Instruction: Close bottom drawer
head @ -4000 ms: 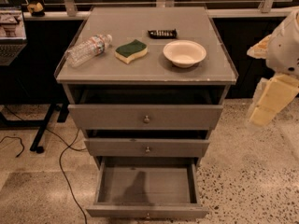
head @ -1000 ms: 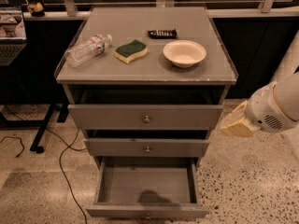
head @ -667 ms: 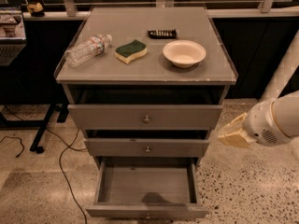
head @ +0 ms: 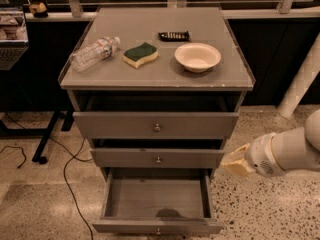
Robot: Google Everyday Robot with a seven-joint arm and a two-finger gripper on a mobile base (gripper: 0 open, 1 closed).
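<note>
Lowered and shifted leftward since 0.7 s ago, the cream-coloured gripper (head: 237, 162) on the white robot arm (head: 287, 151) now sits just beside the right end of the grey middle drawer (head: 157, 158). It is clenched. Camera view: the shallow grey wooden bottom drawer (head: 156, 198) stands pulled out at the base of the grey cabinet (head: 150, 74), below and left of the gripper.
</note>
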